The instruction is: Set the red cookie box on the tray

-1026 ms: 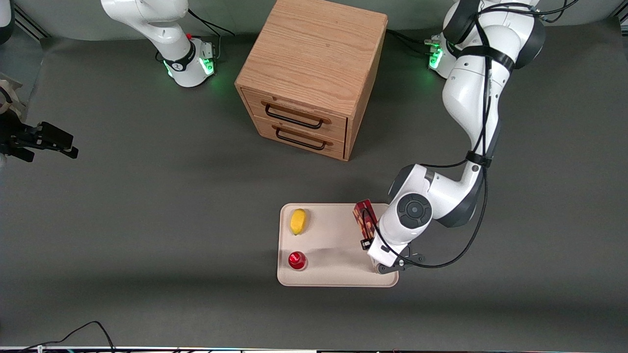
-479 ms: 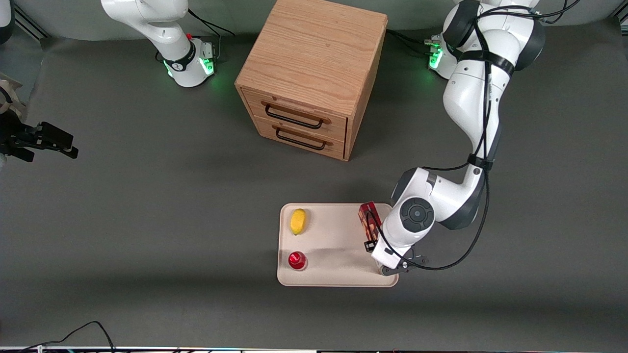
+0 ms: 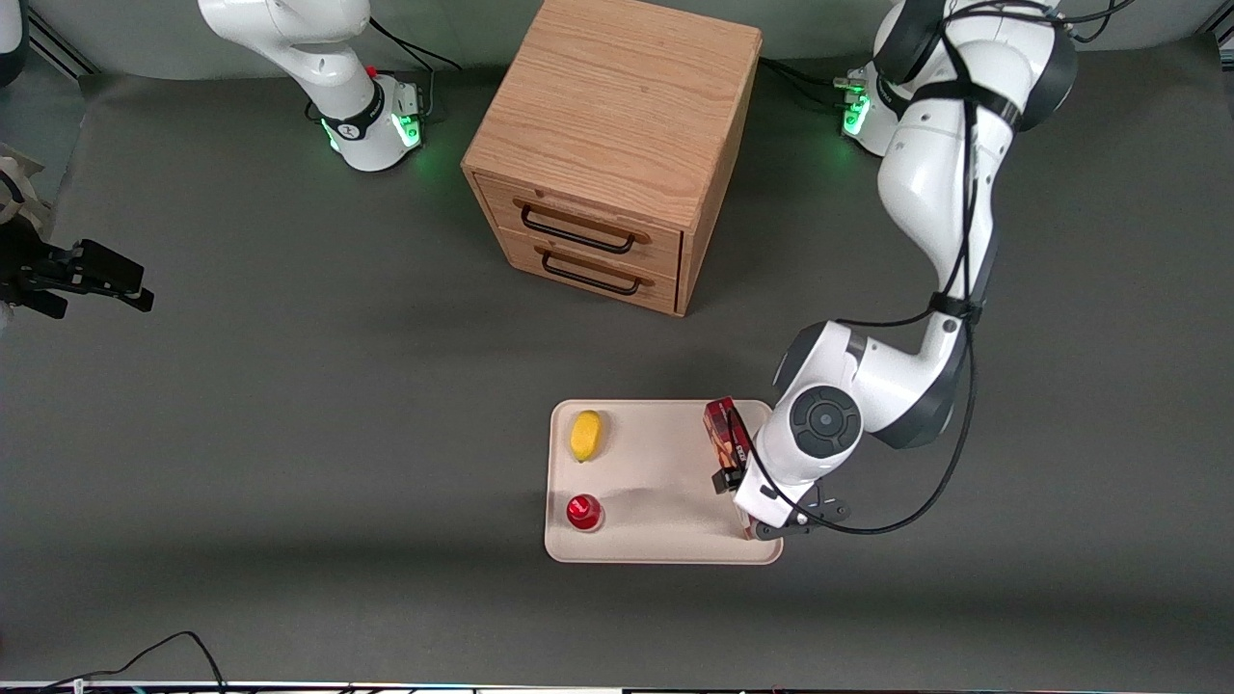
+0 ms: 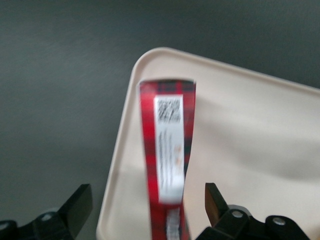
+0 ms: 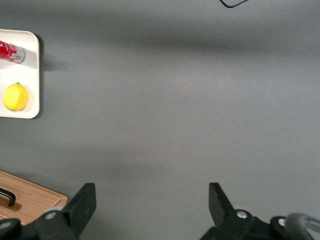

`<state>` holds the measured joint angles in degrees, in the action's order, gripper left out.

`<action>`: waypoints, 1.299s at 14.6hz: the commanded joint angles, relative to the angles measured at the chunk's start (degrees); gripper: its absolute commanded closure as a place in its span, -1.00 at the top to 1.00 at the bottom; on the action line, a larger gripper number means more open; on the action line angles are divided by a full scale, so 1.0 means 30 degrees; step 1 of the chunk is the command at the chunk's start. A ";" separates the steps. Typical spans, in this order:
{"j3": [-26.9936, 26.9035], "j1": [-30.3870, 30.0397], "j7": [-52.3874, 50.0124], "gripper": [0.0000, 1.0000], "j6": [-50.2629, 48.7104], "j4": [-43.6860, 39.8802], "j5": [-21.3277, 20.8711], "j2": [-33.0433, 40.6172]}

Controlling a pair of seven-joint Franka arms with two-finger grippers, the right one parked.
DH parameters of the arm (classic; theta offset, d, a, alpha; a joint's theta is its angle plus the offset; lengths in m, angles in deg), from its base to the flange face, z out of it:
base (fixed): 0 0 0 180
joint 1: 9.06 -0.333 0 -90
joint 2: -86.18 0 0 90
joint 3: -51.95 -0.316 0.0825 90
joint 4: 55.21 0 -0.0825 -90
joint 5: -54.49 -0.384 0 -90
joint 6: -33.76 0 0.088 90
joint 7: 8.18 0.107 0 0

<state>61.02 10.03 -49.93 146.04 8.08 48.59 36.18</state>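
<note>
Two small items, a lemon [image 3: 585,436] and a red-topped bottle [image 3: 583,512], sit at the tray's [image 3: 656,540] left end in the front view. At its right edge, the red cookie box [image 3: 725,434] now rests tilted on the tray, and the gripper [image 4: 145,207] has spread apart, so the release looks done.

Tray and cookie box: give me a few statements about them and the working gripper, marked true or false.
1. The gripper is open, its fingers clear of the red cookie box. True.
2. The red cookie box lies along the tray edge toward the working arm. True.
3. The lemon sits on the table beside the tray. False: it is on the tray.
4. A drawer of the wooden cabinet is pulled open. False: both are shut.
</note>
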 commanded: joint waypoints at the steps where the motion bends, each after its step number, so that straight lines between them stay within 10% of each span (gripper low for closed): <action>1: 0.0083 0.0025 0.0000 1.00 -0.4042 -0.0992 0.0732 0.1515; 10: -0.0441 -0.2608 0.4444 1.00 -1.2493 -0.2233 0.1851 0.6403; 15: -0.3105 -0.2729 0.8255 1.00 -0.5301 0.9907 0.1820 1.3575; 19: -0.5185 -0.2700 1.0664 1.00 -0.4436 1.2302 0.1790 1.5607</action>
<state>48.23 1.29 -20.92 130.39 37.25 53.86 76.17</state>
